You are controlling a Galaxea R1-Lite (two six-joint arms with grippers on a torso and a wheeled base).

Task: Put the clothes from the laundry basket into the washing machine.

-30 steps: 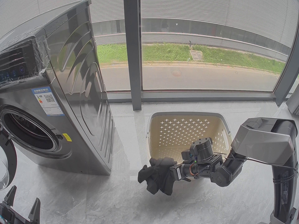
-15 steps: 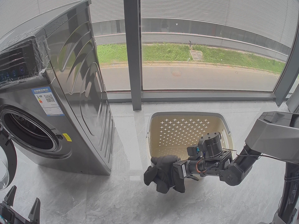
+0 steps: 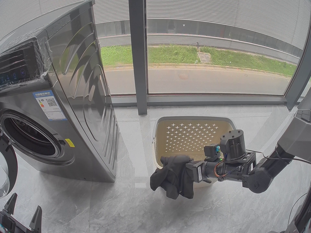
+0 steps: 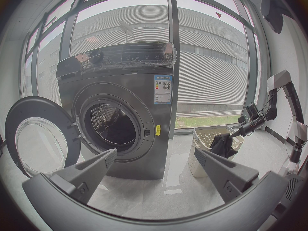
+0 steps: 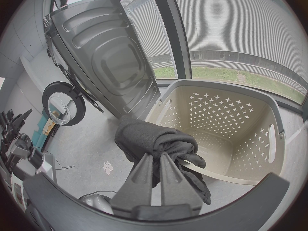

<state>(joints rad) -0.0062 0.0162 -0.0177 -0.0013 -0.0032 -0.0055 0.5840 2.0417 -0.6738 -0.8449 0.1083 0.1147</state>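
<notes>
My right gripper [image 3: 191, 176] is shut on a dark grey garment [image 3: 173, 178], which hangs bunched just above the near rim of the cream laundry basket [image 3: 194, 118]. In the right wrist view the two fingers [image 5: 145, 167] pinch the garment [image 5: 144, 138] in front of the basket [image 5: 224, 87]. The grey washing machine [image 3: 64, 81] stands to the left with its round door [image 4: 38, 135] swung open and the drum mouth [image 4: 110, 125] exposed. My left gripper [image 3: 25, 204] sits low at the near left, open and holding nothing, in front of the machine.
A glass wall with a dark pillar [image 3: 137, 49] runs behind the basket and machine. Pale marble floor [image 3: 129, 204] stretches between the basket and the machine front. The open door [image 3: 5, 169] juts out at the far left.
My right arm has drawn back to the right, carrying the garment a little right and slightly higher over the basket's near rim. The left gripper has stayed still.
</notes>
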